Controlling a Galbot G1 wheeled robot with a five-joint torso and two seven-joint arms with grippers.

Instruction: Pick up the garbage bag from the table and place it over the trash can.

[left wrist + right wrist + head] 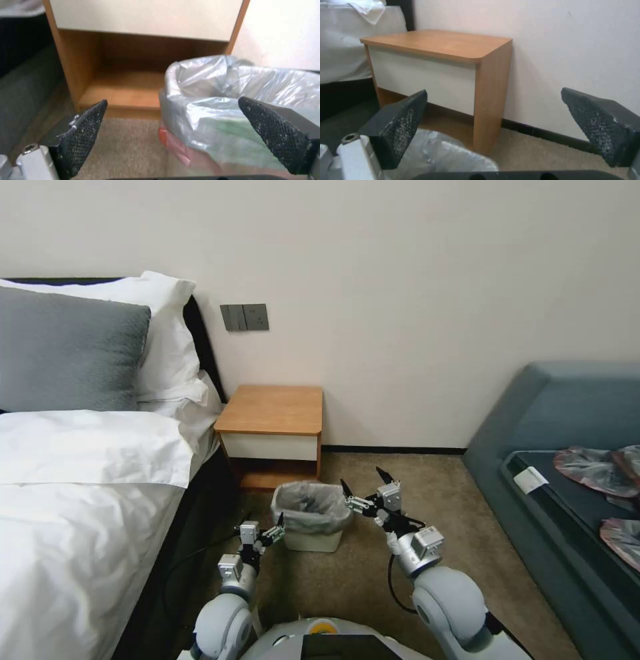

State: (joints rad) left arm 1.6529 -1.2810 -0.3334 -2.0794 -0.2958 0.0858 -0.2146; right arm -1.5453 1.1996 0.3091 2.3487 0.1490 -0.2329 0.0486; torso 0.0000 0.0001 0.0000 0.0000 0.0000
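Garbage bag seen draped over trash can; left gripper nearer, at near-left rim; right gripper at right rim. Both w/ fingers apart, nothing held.

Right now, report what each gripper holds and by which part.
Nothing. The left gripper and right gripper are both open beside the trash can, which the garbage bag already lines.

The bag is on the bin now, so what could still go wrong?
1. The left tool and right tool sit open right beside the garbage bag. A finger might snag the thin plastic and tug it off the trash can.
2. The bag's pink edge hangs loosely down the bin's side, so it may slip in.
3. The bin stands close to the table; a bump could push it against it.
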